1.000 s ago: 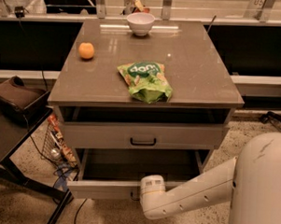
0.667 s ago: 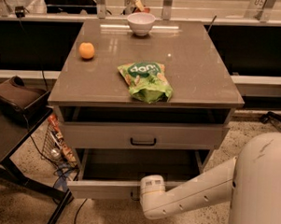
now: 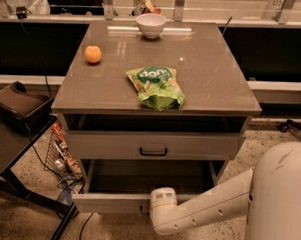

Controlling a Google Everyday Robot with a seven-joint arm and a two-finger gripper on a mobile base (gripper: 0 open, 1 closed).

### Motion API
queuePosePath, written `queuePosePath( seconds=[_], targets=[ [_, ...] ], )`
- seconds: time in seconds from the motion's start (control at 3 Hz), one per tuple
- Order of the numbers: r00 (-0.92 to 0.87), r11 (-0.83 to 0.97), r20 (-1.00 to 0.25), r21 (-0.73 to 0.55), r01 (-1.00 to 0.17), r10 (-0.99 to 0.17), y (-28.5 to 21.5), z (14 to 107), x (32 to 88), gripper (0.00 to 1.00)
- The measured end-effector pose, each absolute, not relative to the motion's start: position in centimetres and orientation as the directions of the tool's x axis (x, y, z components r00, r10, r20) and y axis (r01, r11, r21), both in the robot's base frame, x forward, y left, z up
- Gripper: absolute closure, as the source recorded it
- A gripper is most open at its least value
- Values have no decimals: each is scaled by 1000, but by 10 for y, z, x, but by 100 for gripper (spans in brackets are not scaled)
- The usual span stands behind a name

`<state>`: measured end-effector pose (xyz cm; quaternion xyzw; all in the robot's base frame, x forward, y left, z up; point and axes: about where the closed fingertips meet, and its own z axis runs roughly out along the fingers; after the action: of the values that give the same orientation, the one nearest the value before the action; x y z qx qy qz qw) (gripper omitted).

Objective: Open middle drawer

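Where my arm (image 3: pixel 212 200) crosses low in front of the bench (image 3: pixel 212 84), my tool (image 3: pixel 146 207) sits right against the front panel of the middle drawer (image 3: pixel 107 202), approx. at the panel's centre. The wrist housing (image 3: pixel 162 200) covers most of the tool, so I can't tell whether it's spread, pressed together or pinching anything (that drawer's handle is hidden too). The middle drawer stands pulled well out from the bench body, its dark grey inside open to view.

The upper drawer (image 3: pixel 199 144) sits directly under the bench top, w/ a dark gap between its front and the top. Its black bar handle (image 3: pixel 153 152) shows at centre.

On the bench top:
- white bowl (image 3: pixel 150 25) at the far edge
- orange (image 3: pixel 93 54) near the left edge
- green snack bag (image 3: pixel 157 87) toward the near edge, approx. mid-width

All three lie well apart.
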<state>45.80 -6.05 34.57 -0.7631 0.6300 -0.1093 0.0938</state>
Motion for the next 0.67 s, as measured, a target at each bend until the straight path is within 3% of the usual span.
queuePosePath(
  seconds=[0.33,0.67],
  targets=[
    [182,-189,49,-281,-941,-982,-61,346,458,87],
    [182,-189,49,-281,-941,-982,-61,346,458,63]
  ],
)
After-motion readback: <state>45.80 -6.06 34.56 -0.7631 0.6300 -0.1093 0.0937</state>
